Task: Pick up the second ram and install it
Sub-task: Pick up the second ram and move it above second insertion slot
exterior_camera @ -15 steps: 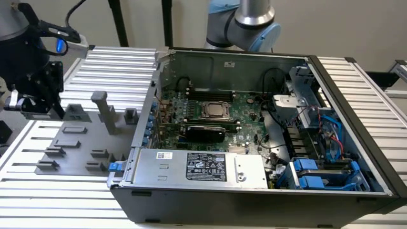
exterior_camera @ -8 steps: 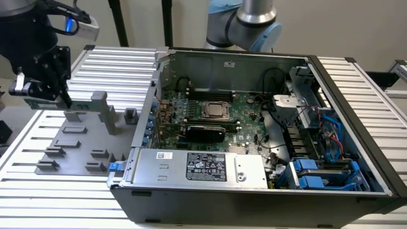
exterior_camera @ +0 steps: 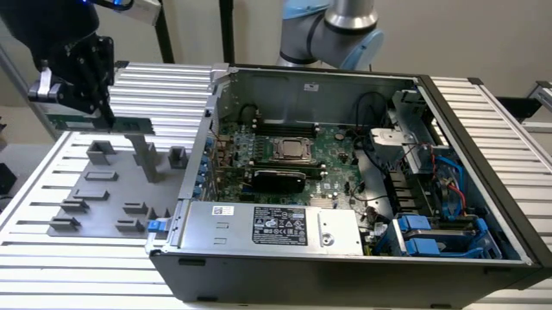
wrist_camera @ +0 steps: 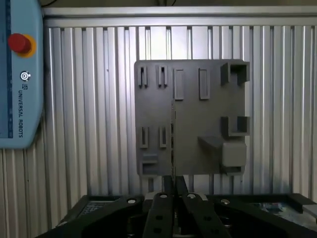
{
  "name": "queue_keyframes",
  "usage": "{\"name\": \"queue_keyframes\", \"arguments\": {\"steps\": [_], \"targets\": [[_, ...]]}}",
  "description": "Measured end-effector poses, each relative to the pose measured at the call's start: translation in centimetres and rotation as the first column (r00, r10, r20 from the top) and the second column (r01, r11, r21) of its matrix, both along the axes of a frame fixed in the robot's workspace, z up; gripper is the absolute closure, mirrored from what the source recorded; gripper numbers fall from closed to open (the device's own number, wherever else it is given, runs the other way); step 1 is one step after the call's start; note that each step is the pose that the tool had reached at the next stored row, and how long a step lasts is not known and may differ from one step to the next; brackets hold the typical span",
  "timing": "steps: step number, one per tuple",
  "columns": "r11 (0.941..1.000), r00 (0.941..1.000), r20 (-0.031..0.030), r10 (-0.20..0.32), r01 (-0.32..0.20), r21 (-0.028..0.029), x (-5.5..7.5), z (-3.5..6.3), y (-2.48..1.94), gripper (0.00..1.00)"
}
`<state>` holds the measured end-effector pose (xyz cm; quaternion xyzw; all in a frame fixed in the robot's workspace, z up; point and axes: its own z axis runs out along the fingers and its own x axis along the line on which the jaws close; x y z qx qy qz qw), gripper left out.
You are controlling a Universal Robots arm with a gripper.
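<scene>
right now the pincer [exterior_camera: 103,119] is clamped shut on the second ram [exterior_camera: 131,124], holding the green stick level in the air. it hangs above the grey holder plate [exterior_camera: 103,206] on the slatted table [exterior_camera: 52,258], to the exterior view's left of the open computer case [exterior_camera: 345,271]. from the wrist, the stick shows edge-on.

tray [exterior_camera: 112,194] on table [exterior_camera: 86,271] | case [exterior_camera: 258,278] at exterior view's right | claw [exterior_camera: 103,118] with ram [exterior_camera: 131,124] above tray

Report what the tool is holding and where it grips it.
The tool grips the second ram by its upper long edge, over the grey holder tray.
</scene>
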<state>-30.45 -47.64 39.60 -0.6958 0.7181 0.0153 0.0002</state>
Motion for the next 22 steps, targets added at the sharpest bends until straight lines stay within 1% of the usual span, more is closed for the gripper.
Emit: {"name": "queue_keyframes", "arguments": {"steps": [3,5,8,14,18,22], "targets": [[1.0,1.0,-0.0004,0.0,0.0,0.0001,1.3,0.86,0.02,1.0],[1.0,1.0,-0.0006,0.0,0.0,0.0002,2.3,1.17,0.04,1.0],[1.0,1.0,-0.0006,0.0,0.0,0.001,3.6,1.38,0.07,1.0],[1.0,1.0,-0.0005,0.0,0.0,0.0039,6.4,1.45,0.16,1.0],[1.0,1.0,-0.0006,0.0,0.0,0.0088,8.2,1.46,0.23,1.0],[0.9998,1.0,-0.0008,0.0,0.0,0.0177,10.0,1.46,0.32,1.0]]}}
